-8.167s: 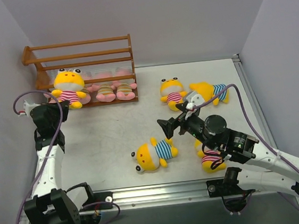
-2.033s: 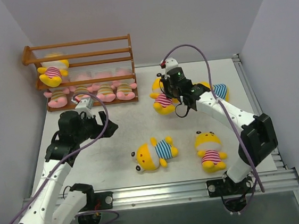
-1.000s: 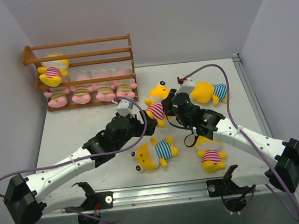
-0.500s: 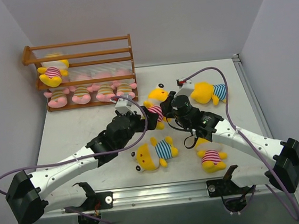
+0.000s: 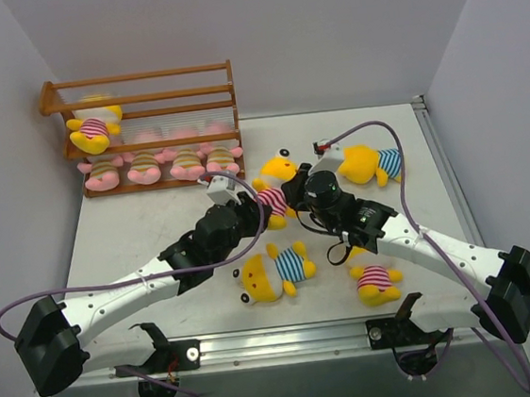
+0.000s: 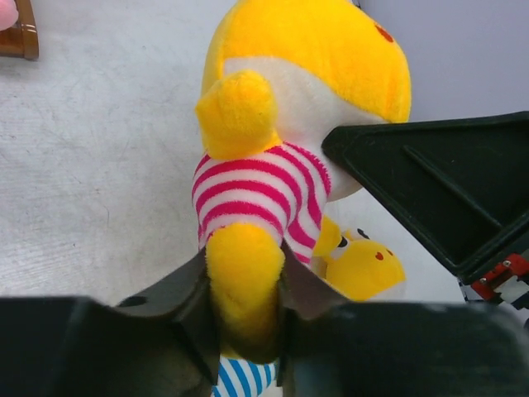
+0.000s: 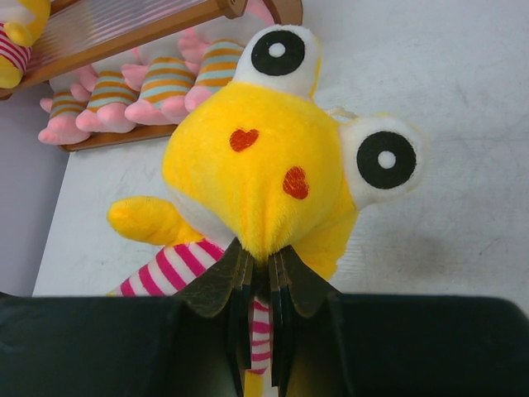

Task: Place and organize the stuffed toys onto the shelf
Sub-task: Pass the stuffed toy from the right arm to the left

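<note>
Yellow strays on tabletop point(image 5: 125, 223): near pink-striped toy point(image 5: 373, 282), near blue-striped toy point(image 5: 277, 271) | centre: held pink-striped toy point(image 5: 277, 173), left hand point(image 6: 242, 289) clamped on its leg, right hand point(image 7: 258, 273) pinching below its face | far blue-striped toy point(image 5: 371, 164) | shelf point(image 5: 138, 77): four pink toys point(image 5: 162, 164) bottom tier, shelved yellow toy point(image 5: 92, 129) middle tier | judged: five shelved, four left

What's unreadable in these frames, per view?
1. Top view: fingertips of left gripper and right gripper, buried under their wrists and the held yellow toy.
2. Top and right wrist views: pink toys' heads, behind the shelf rails.
3. Left wrist view: blue-striped toy, a sliver between the fingers, cut by the bottom edge.
4. Right wrist view: held yellow toy's legs, behind the gripper body.
</note>
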You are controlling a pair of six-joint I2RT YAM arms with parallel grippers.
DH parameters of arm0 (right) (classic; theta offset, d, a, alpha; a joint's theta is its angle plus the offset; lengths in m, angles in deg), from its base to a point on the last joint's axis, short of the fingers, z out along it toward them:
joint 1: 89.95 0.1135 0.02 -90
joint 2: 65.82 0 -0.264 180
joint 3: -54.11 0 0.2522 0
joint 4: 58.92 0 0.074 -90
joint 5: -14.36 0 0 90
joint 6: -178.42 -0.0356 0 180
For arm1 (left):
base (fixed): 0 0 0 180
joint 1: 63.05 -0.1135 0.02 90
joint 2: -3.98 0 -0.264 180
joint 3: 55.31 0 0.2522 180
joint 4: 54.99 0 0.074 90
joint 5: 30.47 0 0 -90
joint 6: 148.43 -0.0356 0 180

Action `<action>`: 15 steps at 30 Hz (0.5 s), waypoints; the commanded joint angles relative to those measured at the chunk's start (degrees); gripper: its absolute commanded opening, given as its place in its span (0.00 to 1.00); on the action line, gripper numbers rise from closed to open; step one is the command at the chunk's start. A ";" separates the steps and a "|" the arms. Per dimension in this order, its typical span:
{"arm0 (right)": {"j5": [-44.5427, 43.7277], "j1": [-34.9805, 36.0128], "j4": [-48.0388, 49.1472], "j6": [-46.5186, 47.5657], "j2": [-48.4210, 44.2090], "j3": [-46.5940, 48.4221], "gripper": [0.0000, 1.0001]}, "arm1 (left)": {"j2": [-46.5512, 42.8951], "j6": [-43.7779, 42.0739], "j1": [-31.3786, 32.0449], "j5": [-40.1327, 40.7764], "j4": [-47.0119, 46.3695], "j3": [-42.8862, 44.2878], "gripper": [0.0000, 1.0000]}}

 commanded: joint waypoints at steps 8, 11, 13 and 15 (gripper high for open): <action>0.92 0.33 4.29 1.44 -3.15 -0.46 0.59 | -6.35 0.79 -2.74 0.88 -2.64 -5.13 0.02; 0.31 0.33 2.71 2.49 -4.73 0.51 0.82 | -8.89 1.66 -6.08 -1.93 -2.91 -6.71 0.02; 0.04 0.15 1.66 2.94 -5.88 1.03 0.91 | -11.08 2.81 -8.28 -4.39 -2.56 -8.12 0.02; -0.05 0.24 0.43 4.07 -7.46 1.73 0.99 | -12.59 3.77 -11.52 -5.88 -1.77 -9.26 0.03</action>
